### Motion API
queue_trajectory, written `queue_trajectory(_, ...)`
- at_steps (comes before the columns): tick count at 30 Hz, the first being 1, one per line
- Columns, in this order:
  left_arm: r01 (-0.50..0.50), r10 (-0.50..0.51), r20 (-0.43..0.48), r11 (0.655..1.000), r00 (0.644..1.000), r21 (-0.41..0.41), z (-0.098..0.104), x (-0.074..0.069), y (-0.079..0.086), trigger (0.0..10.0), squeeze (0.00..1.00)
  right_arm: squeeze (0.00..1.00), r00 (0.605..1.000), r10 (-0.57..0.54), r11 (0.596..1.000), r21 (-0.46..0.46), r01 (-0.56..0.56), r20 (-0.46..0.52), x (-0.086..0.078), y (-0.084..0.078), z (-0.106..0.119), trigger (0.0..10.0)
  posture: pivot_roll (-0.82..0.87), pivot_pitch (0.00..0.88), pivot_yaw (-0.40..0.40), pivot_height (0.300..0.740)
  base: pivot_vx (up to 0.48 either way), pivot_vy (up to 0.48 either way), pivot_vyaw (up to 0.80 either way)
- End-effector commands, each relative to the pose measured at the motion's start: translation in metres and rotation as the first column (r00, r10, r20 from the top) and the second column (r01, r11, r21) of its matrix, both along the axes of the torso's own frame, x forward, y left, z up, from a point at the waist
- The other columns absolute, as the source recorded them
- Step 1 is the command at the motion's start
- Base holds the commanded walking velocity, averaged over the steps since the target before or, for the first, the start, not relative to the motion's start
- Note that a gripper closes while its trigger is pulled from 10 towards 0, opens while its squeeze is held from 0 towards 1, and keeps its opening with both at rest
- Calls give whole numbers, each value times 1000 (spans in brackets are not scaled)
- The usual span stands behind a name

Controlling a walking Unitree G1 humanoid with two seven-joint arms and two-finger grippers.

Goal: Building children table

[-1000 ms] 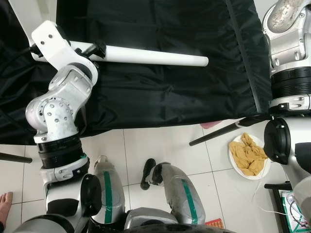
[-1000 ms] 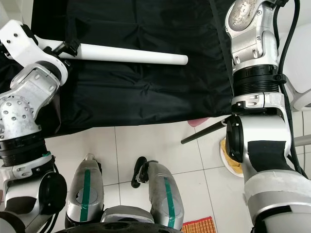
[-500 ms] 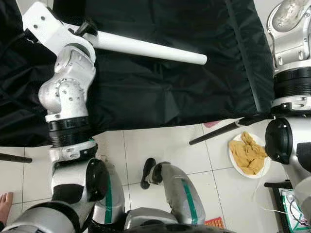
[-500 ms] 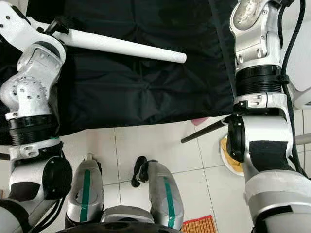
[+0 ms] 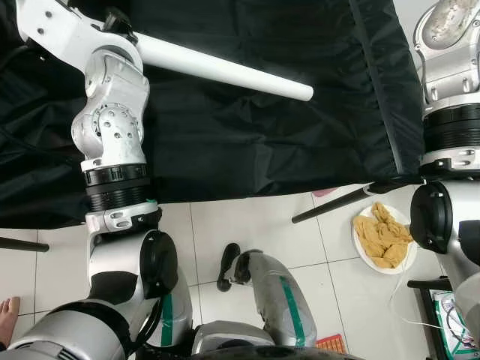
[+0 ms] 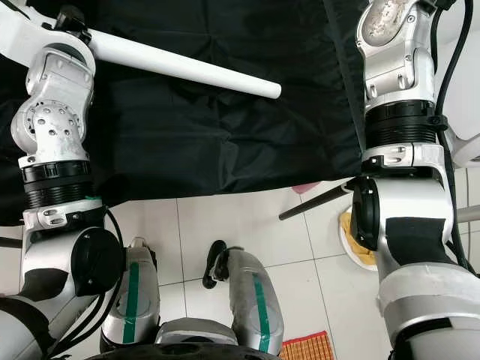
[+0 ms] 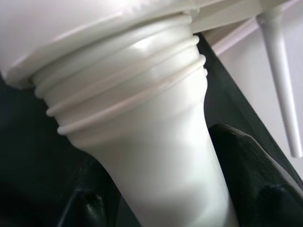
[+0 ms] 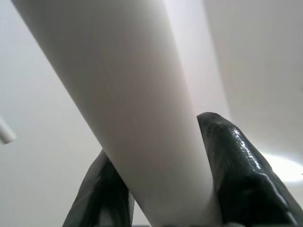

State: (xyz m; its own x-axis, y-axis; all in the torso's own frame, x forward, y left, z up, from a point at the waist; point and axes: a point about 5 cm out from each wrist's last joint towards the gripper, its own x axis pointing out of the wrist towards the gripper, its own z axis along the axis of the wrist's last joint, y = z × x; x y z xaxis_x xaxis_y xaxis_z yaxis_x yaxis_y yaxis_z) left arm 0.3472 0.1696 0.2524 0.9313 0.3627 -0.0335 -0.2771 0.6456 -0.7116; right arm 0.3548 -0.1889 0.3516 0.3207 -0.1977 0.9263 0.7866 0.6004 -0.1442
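At 11 o'clock, left gripper: you have it raised over the black cloth, its two black fingers pressed against either side of a white table leg.
Leg orientation: from the grip, the leg runs toward 3 o'clock and slightly down, its free end hanging above the cloth.
Leg detail, left wrist view: you see ridged rings where the leg's wide end meets a white part above it; whether it is fully seated, you cannot tell.
Second leg: a thin white tapered leg stands out behind, well apart from the held one.
Right gripper: up at 1 o'clock, its black fingers pinching a second white tube against a pale background.
Floor, 4 o'clock: white plate with a crumpled yellow cloth, just beside a dark rod.
Floor, 6 o'clock: the robot's own legs on white tile.
Floor, 8 o'clock: a person's bare foot at the frame edge.
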Motion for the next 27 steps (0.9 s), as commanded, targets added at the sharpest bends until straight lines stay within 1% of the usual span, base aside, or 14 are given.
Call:
queue_trajectory(1, -76, 68, 83, 993, 994, 93, 21, -2, 17, 0, 0, 0, 977, 99, 985, 121, -123, 191, -17, -6, 33, 0, 233, 96, -105, 740, 0, 0, 0)
queue_trajectory(4, -114, 75, 205, 976, 976, 184, 50, -13, 28, 0, 0, 0, 979, 159, 981, 96, -171, 125, -13, 0, 34, 0, 228, 95, -106, 740, 0, 0, 0)
queue_trajectory(7, -148, 73, 300, 960, 951, 236, 70, -23, 35, 0, 0, 0, 979, 176, 979, 85, -185, 106, -13, 0, 35, 0, 226, 91, -108, 740, 0, 0, 0)
queue_trajectory(8, -148, 73, 300, 960, 951, 236, 70, -23, 35, 0, 0, 0, 979, 176, 979, 85, -185, 106, -13, 0, 35, 0, 226, 91, -108, 740, 0, 0, 0)
queue_trajectory(10, -158, 37, 385, 944, 922, 289, 88, -32, 38, 0, 0, 0, 973, 206, 971, 101, -216, 104, -14, -2, 36, 0, 225, 86, -112, 740, 0, 0, 0)
queue_trajectory(11, -158, 37, 385, 944, 922, 289, 88, -32, 38, 0, 0, 0, 973, 206, 971, 101, -216, 104, -14, -2, 36, 0, 225, 86, -112, 740, 0, 0, 0)
queue_trajectory(12, -162, 28, 407, 940, 913, 300, 92, -35, 39, 10000, 0, 0, 971, 216, 968, 107, -227, 105, -14, -2, 37, 0, 225, 86, -112, 740, 0, 0, 0)
queue_trajectory(13, -162, 28, 407, 940, 913, 300, 92, -35, 39, 10000, 0, 0, 971, 216, 968, 107, -227, 105, -14, -2, 37, 0, 225, 86, -112, 740, 0, 0, 0)
queue_trajectory(16, -150, -30, 467, 927, 884, 343, 103, -42, 35, 10000, 0, 0, 963, 244, 961, 107, -256, 114, -17, -3, 39, 0, 226, 82, -117, 740, 0, 0, 0)
queue_trajectory(21, -155, -128, 546, 883, 828, 442, 121, -59, 30, 10000, 0, 0, 937, 332, 932, 112, -344, 108, -21, -3, 40, 0, 230, 83, -126, 740, 0, 0, 0)
queue_trajectory(22, -155, -128, 546, 883, 828, 442, 121, -59, 30, 10000, 0, 0, 937, 332, 932, 112, -344, 108, -21, -3, 40, 0, 230, 83, -126, 740, 0, 0, 0)
queue_trajectory(24, -151, -179, 567, 861, 804, 486, 128, -68, 30, 10000, 0, 0, 928, 365, 921, 116, -372, 79, -23, -6, 36, 0, 234, 85, -131, 740, 0, 0, 0)
queue_trajectory(26, -151, -212, 566, 837, 797, 526, 131, -73, 30, 10000, 0, 0, 924, 378, 916, 119, -383, 61, -25, -10, 32, 0, 236, 89, -135, 740, 0, 0, 0)
queue_trajectory(27, -151, -212, 566, 837, 797, 526, 131, -73, 30, 10000, 0, 0, 924, 378, 916, 119, -383, 61, -25, -10, 32, 0, 236, 89, -135, 740, 0, 0, 0)
